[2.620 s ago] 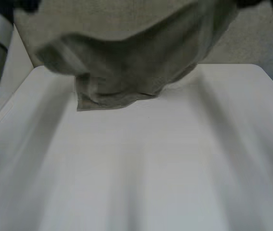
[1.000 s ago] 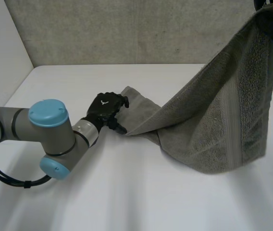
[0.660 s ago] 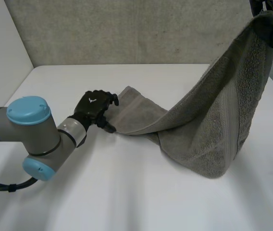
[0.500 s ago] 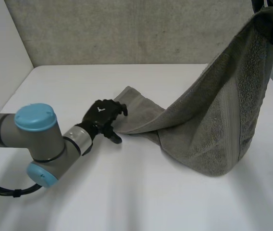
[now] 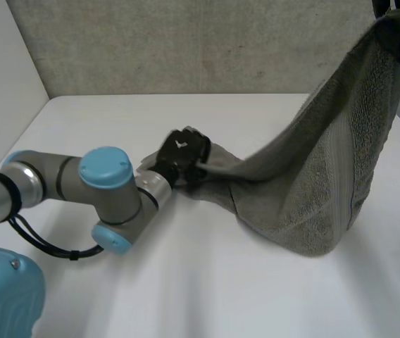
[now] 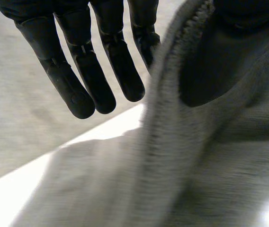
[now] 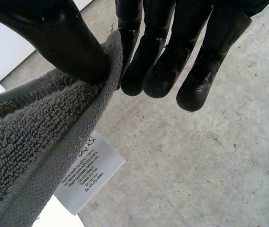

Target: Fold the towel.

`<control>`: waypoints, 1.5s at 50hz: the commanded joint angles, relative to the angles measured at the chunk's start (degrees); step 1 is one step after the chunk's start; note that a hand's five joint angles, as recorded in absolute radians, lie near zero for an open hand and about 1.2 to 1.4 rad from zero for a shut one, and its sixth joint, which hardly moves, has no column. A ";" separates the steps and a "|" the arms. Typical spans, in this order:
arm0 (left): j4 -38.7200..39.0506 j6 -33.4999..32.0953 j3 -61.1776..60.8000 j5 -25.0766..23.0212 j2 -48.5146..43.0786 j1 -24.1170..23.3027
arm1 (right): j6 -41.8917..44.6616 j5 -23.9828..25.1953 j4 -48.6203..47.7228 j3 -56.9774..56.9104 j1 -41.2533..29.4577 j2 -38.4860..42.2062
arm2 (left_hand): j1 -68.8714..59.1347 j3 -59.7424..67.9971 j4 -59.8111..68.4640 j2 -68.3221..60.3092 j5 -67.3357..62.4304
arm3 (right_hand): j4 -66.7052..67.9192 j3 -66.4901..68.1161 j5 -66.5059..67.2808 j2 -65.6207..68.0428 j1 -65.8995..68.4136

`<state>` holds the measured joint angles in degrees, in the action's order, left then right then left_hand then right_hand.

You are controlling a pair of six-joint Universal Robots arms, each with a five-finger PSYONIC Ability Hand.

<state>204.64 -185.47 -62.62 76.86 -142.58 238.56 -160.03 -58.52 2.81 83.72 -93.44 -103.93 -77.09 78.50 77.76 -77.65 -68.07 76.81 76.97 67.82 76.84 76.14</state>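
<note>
- Head view, upper right corner: right robot hand [image 5: 397, 32] clamped on the raised corner of the grey towel [image 5: 327, 176].
- Drapes from there down to the white worktop [image 5: 221, 282], lowest fold resting right of centre, other end lying at mid-frame.
- Mid-frame: left robot hand [image 5: 181, 153] on that low end, at the tip of the grey arm [image 5: 66, 183] reaching in from the left edge.
- Left wrist view: left robot hand [image 6: 111, 52] closed on the towel [image 6: 172, 165], hem caught between thumb and straight fingers [image 6: 73, 90].
- Right wrist view: right robot hand [image 7: 49, 33] pinching the towel [image 7: 25, 142] corner between thumb and fingers [image 7: 163, 61].
- White care label [image 7: 89, 172] hanging from the hem near the thumb; bare concrete wall [image 7: 210, 156] beyond the fingertips.
</note>
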 commanded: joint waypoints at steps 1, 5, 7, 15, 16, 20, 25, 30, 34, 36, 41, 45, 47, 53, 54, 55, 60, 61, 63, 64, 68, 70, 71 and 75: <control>4.52 -0.33 -2.94 10.58 10.01 9.18 | -0.72 -0.55 -0.26 -1.01 0.63 0.04 | -2.91 1.50 2.24 -2.35 -1.93 | 3.19 3.03 2.18 3.16 3.86; 6.21 -0.42 -5.59 9.89 17.25 12.81 | -3.70 -0.81 -3.76 -2.50 0.28 0.04 | -2.91 1.50 2.24 -2.35 -1.93 | 3.19 3.03 2.18 3.16 3.86; 6.56 -0.33 -6.55 9.36 20.85 13.42 | -5.21 -0.99 -5.80 -3.04 0.19 0.13 | -2.91 1.50 2.24 -2.35 -1.93 | 3.19 3.03 2.18 3.16 3.86; 6.65 -0.24 -14.01 4.27 41.82 13.51 | -10.13 -1.78 -8.00 -7.69 0.63 2.94 | -2.91 1.50 2.24 -2.35 -1.93 | 3.19 3.03 2.18 3.16 3.86; 6.65 -0.24 -14.03 4.26 41.86 13.51 | -10.30 -1.78 -7.13 -8.48 0.63 3.38 | -2.91 1.50 2.24 -2.35 -1.93 | 3.19 3.03 2.18 3.16 3.86; 6.65 -0.59 -19.37 1.46 48.43 13.95 | -9.86 -1.78 -3.43 -9.80 0.72 4.09 | -2.91 1.50 2.24 -2.35 -1.93 | 3.19 3.03 2.18 3.16 3.86; 6.12 -2.43 -24.29 0.22 51.78 16.84 | -6.10 -1.86 4.64 -13.14 0.81 7.86 | -2.91 1.50 2.24 -2.35 -1.93 | 3.19 3.03 2.18 3.16 3.86; 5.06 -7.80 -30.20 -1.36 54.25 21.77 | -0.13 -1.86 12.02 -12.97 0.81 8.83 | -2.91 1.50 2.24 -2.35 -1.93 | 3.19 3.03 2.18 3.16 3.86; 3.75 -12.45 -35.28 -8.10 55.13 23.44 | 4.37 -1.95 16.17 -11.56 0.63 10.77 | -2.91 1.50 2.24 -2.35 -1.93 | 3.19 3.03 2.18 3.16 3.86; 3.40 -13.16 -37.04 -10.65 54.61 23.62 | 7.96 -2.30 18.01 -9.46 -0.16 13.39 | -2.91 1.50 2.24 -2.35 -1.93 | 3.19 3.03 2.18 3.16 3.86; 3.74 -13.87 -40.39 -13.75 49.80 23.88 | 9.91 -2.83 18.02 -8.14 -1.73 16.99 | -2.91 1.50 2.24 -2.35 -1.93 | 3.19 3.03 2.18 3.16 3.86; 2.69 -14.04 -39.60 -13.76 41.53 24.32 | 10.18 -4.77 17.76 -8.57 -3.50 20.96 | -2.91 1.50 2.24 -2.35 -1.93 | 3.19 3.03 2.18 3.16 3.86; 2.60 -14.13 -39.25 -13.76 39.68 24.41 | 10.26 -6.26 17.40 -9.10 -4.55 22.89 | -2.91 1.50 2.24 -2.35 -1.93 | 3.19 3.03 2.18 3.16 3.86; 2.60 -17.89 -37.24 -13.67 33.61 24.41 | 10.61 -11.36 14.06 -10.33 -7.45 27.73 | -2.91 1.50 2.24 -2.35 -1.93 | 3.19 3.03 2.18 3.16 3.86; 2.60 -17.91 -37.23 -13.67 33.60 24.41 | 10.70 -11.79 13.46 -10.68 -7.54 29.03 | -2.91 1.50 2.24 -2.35 -1.93 | 3.19 3.03 2.18 3.16 3.86; 2.34 -19.56 -36.27 -13.67 32.29 24.41 | 10.70 -11.80 13.45 -10.68 -7.54 29.05 | -2.91 1.50 2.24 -2.35 -1.93 | 3.19 3.03 2.18 3.16 3.86; 1.11 -23.17 -31.10 -13.32 27.55 24.41 | 10.61 -11.89 11.00 -14.10 -8.50 34.05 | -2.91 1.50 2.24 -2.35 -1.93 | 3.19 3.03 2.18 3.16 3.86; 1.11 -23.62 -28.21 -12.88 25.96 24.24 | 10.61 -11.89 10.99 -14.11 -8.51 34.06 | -2.91 1.50 2.24 -2.35 -1.93 | 3.19 3.03 2.18 3.16 3.86; 1.37 -23.71 -25.04 -12.27 24.90 24.06 | 9.74 -11.80 4.96 -17.69 -10.87 35.81 | -2.91 1.50 2.24 -2.35 -1.93 | 3.19 3.03 2.18 3.16 3.86; 1.63 -23.54 -21.10 -11.39 24.11 23.80 | 9.74 -11.80 4.92 -17.71 -10.88 35.82 | -2.91 1.50 2.24 -2.35 -1.93 | 3.19 3.03 2.18 3.16 3.86; 2.25 -21.87 -10.48 -7.97 23.23 22.92 | 6.51 -13.81 -11.19 -23.93 -12.64 35.64 | -2.91 1.50 2.24 -2.35 -1.93 | 3.19 3.03 2.18 3.16 3.86; 2.60 -20.11 -4.80 -6.11 23.40 22.04 | 3.35 -15.30 -17.77 -25.00 -12.90 35.12 | -2.91 1.50 2.24 -2.35 -1.93 | 3.19 3.03 2.18 3.16 3.86; 3.39 -17.76 0.77 -4.37 23.92 20.91 | 0.01 -16.97 -24.80 -25.62 -13.08 33.63 | -2.91 1.50 2.24 -2.35 -1.93 | 3.19 3.03 2.18 3.16 3.86; 6.21 -12.02 10.58 -0.92 25.60 20.19 | -6.14 -18.56 -36.25 -25.54 -12.47 28.63 | -2.91 1.50 2.24 -2.35 -1.93 | 3.19 3.03 2.18 3.16 3.86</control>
<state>207.71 -204.85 -66.75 70.87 -118.99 260.41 -156.76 -73.73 -14.25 59.57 -106.11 -69.42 -77.46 79.15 78.02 -77.79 -68.45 76.81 76.97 67.81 76.84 76.13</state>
